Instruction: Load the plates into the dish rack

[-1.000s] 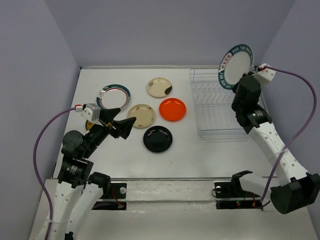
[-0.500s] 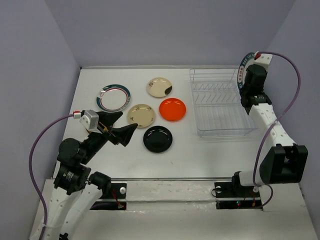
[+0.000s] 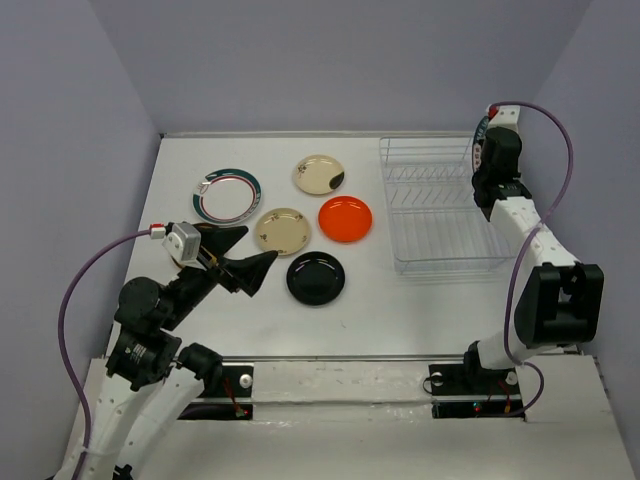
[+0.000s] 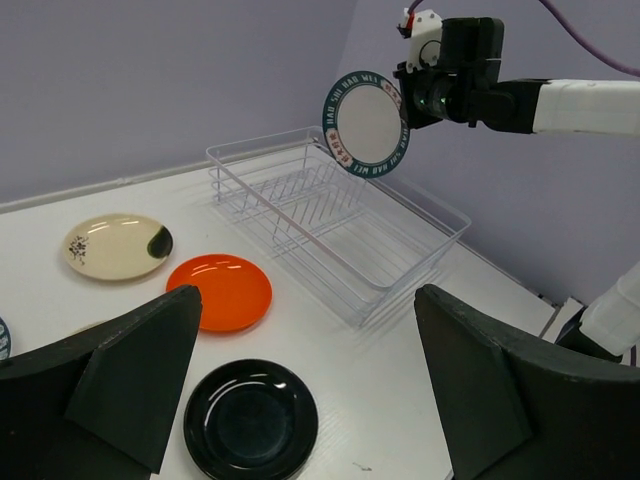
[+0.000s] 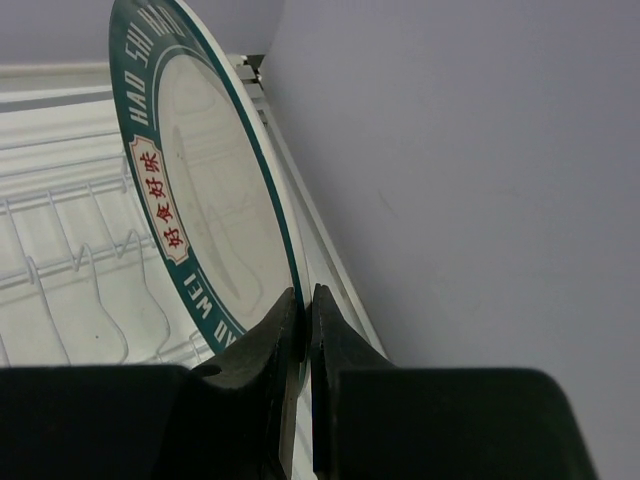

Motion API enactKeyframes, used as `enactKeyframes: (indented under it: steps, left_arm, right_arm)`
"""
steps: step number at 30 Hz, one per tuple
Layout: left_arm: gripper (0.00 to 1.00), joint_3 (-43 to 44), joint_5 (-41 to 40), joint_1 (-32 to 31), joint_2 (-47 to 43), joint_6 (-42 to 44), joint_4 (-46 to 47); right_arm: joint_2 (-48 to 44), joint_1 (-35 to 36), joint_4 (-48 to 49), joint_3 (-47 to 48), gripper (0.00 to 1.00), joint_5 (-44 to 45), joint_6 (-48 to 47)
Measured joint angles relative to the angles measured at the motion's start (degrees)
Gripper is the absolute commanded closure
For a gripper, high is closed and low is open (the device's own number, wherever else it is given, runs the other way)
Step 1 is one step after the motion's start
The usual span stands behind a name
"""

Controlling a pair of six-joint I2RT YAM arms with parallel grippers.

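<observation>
Teal-rimmed plate (image 4: 367, 124) is in my right end effector (image 5: 303, 300), jaws pinched tight on its lower rim. It stands upright on edge, up in the air over the far right corner of the dish rack (image 3: 440, 235), not in a slot. From the wrist view it sits close to the rack's right rim; I can't tell whether it touches wire.

Six more lie flat on the tabletop (image 3: 400, 310), left of the rack:
- second teal-rimmed plate (image 3: 227, 195), far left
- brown-yellow-rimmed plate, farthest left, mostly hidden under my left end effector
- cream plate (image 3: 319, 175), far side
- second cream plate (image 3: 283, 231), mid
- orange-red plate (image 3: 345, 219), just beside that one, closest to the rack
- black plate (image 3: 316, 278), nearest my bases

My left end effector (image 3: 260, 245) is spread fully wide, holding nothing, hovering just left of the black plate, near the second cream plate.
</observation>
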Motion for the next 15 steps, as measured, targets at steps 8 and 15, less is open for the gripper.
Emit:
enactKeyframes:
  steps: [8, 15]
  left_arm:
    - [0.01, 0.0, -0.2, 0.0, 0.1, 0.0, 0.0]
    - [0.01, 0.0, -0.7, 0.0, 1.1, 0.0, -0.1]
  right_arm:
    - [0.2, 0.0, 2.4, -1.7, 0.93, -0.5, 1.6]
    - [3.7, 0.0, 2.1, -3.6, 0.83, -1.7, 4.4]
